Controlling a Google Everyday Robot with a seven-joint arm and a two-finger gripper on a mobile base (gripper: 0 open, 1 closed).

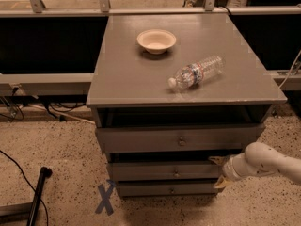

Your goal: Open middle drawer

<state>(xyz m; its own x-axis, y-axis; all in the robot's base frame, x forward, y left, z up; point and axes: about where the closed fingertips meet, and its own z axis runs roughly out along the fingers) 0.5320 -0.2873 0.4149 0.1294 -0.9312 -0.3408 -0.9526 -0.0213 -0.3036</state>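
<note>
The grey cabinet has three drawers stacked in its front. The middle drawer (160,170) is a shallow grey front with a small round metal knob (176,173) at its centre. It sits a little forward of the bottom drawer (164,189). My gripper (217,172) comes in from the right on a white arm (263,163). It is at the right end of the middle drawer's front, well right of the knob. Its two yellowish fingertips (216,160) are apart, one at the drawer's top edge and one near its bottom edge. It holds nothing.
The top drawer (181,138) sticks out over the middle one. On the cabinet top (127,74) stand a cream bowl (156,40) and a plastic water bottle (196,72) lying on its side. A blue X (106,199) marks the floor at the front left, and a black pole (37,192) lies further left.
</note>
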